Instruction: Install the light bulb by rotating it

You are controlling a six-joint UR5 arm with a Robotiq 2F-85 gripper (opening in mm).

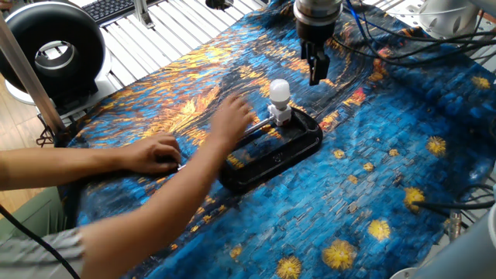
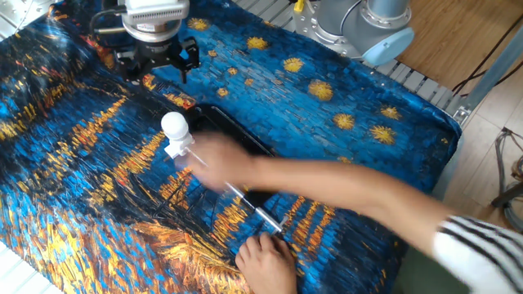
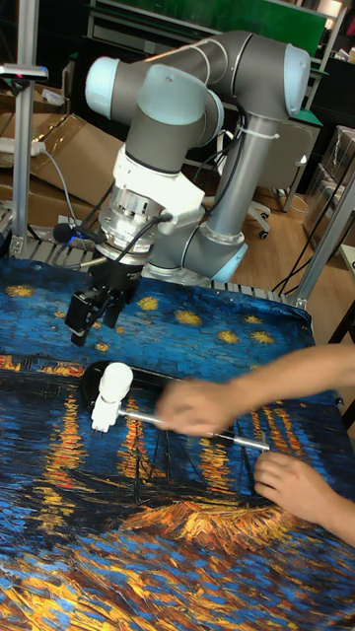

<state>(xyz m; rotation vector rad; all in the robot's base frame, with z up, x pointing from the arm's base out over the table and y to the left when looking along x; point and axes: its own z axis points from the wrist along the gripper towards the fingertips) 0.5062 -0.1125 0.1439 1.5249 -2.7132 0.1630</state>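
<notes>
The light bulb (image 1: 279, 91) stands upright near the middle of the frame in one fixed view, with its white globe on top. Its neck sits in a small white socket block (image 1: 280, 115), and this block is at the end of a black C-clamp (image 1: 275, 151) that lies flat on the tabletop. The tabletop is covered with a blue and orange painted cloth (image 1: 372, 178).

The end effector (image 1: 317, 67) hangs in the air in the upper part of the same view, up and to the right of the bulb, and it does not touch it. Its two dark fingers point down with a wide gap between them and nothing is held there. In the other fixed view the end effector (image 2: 155, 64) is in the upper left, above the bulb (image 2: 173, 126), and its fingers stand apart. The tall fixed view shows it (image 3: 91, 317) to the upper left of the bulb (image 3: 113, 381), also apart from it.

Two human hands are in the scene. One hand (image 1: 159, 152) rests on the cloth at the handle end of the clamp screw, left of the middle. The other hand (image 1: 231, 121) is blurred and is over the clamp frame, just beside the socket block. In the tall view this blurred hand (image 3: 195, 406) is over the long screw bar (image 3: 247, 441), right of the bulb.
</notes>
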